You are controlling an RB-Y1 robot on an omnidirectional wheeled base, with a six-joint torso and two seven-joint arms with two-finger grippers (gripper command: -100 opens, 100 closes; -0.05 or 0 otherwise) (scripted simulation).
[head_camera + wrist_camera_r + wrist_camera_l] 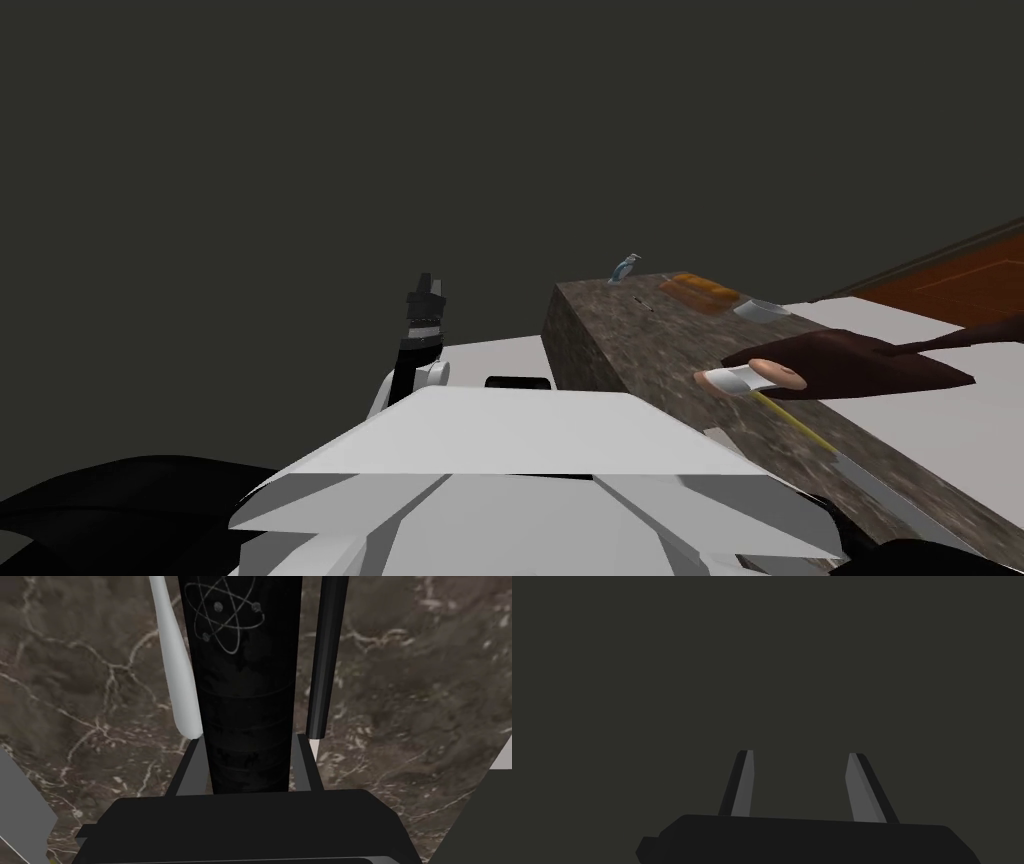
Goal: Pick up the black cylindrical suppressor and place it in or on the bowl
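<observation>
Right wrist view, closest in: the right gripper (250, 737) is clamped on the black cylindrical suppressor (245, 676), its two fingers (192, 768) pressing the tube's sides near one end. The tube runs straight out from the gripper's body and bears a pale line-drawn atom emblem (225, 613) farther along. Just beside it on one side is a white tapered club (175, 666), and on the other side a thin black rod (327, 651). Under all three spreads the brown marbled counter (425, 676). I can't tell whether the tube rests on it or hangs clear.

From the head camera, that counter (620, 340) runs from mid-frame to the lower right. Nearest on it lies a yellow-handled grey blade (850, 465), then a white and tan tool head (750, 378) against a dark brown slab (860, 362). Beyond these, right of centre, sits the pale bowl (762, 309) next to an orange item (700, 290). A small bluish figure (625, 268) stands at the far end. Left of centre, the left gripper (424, 287) points upward, its blades spread apart around nothing.
</observation>
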